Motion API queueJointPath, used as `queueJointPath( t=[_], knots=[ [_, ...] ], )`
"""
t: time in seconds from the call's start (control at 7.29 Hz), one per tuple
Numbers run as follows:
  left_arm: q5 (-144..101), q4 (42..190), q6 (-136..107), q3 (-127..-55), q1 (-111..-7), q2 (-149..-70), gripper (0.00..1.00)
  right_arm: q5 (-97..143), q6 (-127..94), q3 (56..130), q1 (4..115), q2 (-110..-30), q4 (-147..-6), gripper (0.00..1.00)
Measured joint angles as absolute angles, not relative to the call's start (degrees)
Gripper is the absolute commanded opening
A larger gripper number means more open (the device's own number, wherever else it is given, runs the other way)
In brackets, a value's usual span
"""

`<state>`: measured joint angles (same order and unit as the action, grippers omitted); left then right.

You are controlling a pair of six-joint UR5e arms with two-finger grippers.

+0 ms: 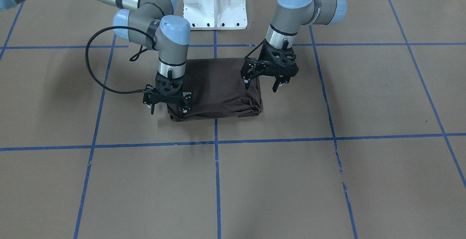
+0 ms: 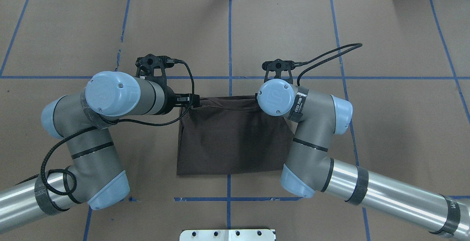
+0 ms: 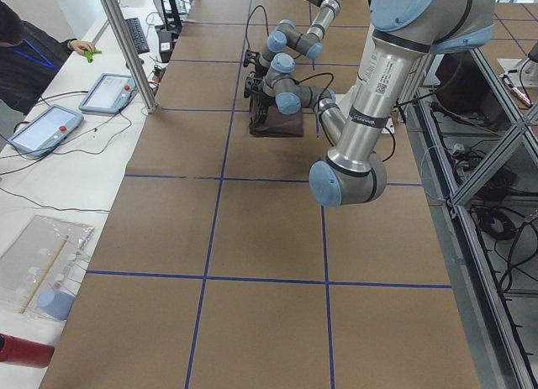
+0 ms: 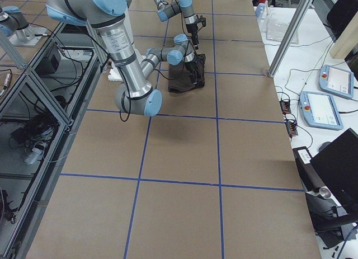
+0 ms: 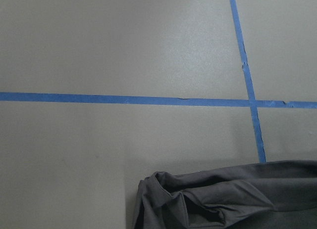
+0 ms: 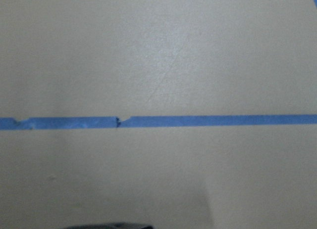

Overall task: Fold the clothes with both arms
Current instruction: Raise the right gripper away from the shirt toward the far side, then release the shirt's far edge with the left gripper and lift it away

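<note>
I see the dark brown T-shirt (image 1: 218,86) folded into a compact rectangle, lying flat near the robot-side edge of the bench (image 1: 327,188). Its edge farthest from the robot is rumpled and bunched. The left arm (image 1: 291,13) and right arm (image 1: 171,42) bend down over that edge's two corners. The left fingers (image 1: 247,83) and right fingers (image 1: 185,108) point down, spread apart.

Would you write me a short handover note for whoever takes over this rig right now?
Left gripper: open, empty, raised over one end of the T-shirt.
Right gripper: open, low, straddling the corner at the other end.
T-shirt: mid-table, folded into a compact rectangle.
Done: the folds, apparently.
Left: the edge away from the robot looks bunched; perhaps smooth it, then lift both grippers clear.
</note>
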<state>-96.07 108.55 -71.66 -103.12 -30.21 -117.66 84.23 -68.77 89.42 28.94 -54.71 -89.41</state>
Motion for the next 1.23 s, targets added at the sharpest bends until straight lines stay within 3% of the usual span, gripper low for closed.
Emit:
queueJointPath(
  t=[0.55, 1.23],
  knots=[
    [-95.9, 108.5, -72.1, -102.3, -29.7, -117.8, 1.00, 96.1, -57.0, 89.5, 37.7, -57.9, -85.2, 1.00],
    [-95.2, 108.0, -72.1, -95.2, -28.3, -121.1, 1.00, 101.3, -57.0, 93.5, 40.1, -58.2, -82.7, 1.00]
  ],
)
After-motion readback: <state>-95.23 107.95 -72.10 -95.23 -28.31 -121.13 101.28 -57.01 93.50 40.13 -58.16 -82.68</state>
